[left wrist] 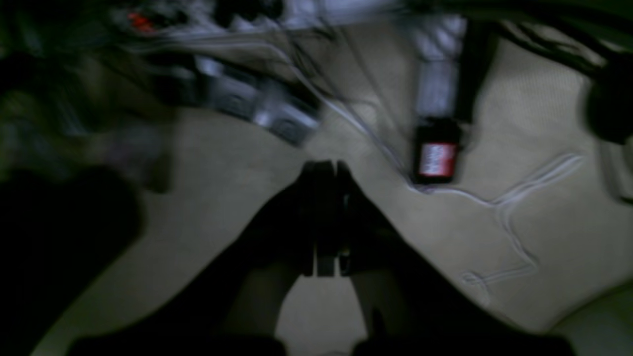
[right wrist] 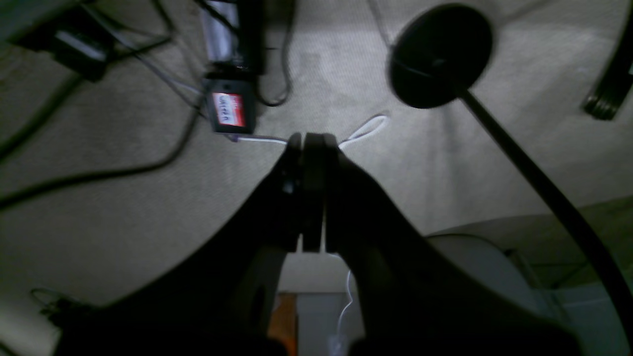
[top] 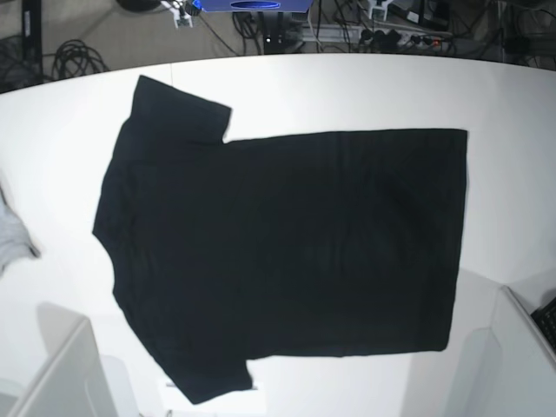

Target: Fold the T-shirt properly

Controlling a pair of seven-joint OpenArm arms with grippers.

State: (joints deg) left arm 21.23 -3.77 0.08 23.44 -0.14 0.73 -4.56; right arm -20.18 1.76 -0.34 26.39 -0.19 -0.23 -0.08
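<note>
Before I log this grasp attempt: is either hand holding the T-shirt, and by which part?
Neither. Both hands are shut on nothing, and the T-shirt lies flat and unfolded on the table.

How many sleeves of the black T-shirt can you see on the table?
2. In the base view, the T-shirt lies flat: one sleeve at the upper left, the other sleeve at the lower left. Neither looks folded under.

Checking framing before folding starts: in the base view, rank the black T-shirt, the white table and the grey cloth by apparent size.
1. White table, spanning nearly the whole frame.
2. Black T-shirt, lying flat, covering much of it.
3. Grey cloth, smallest, though cut off by the left edge, so its full size is unknown.
</note>
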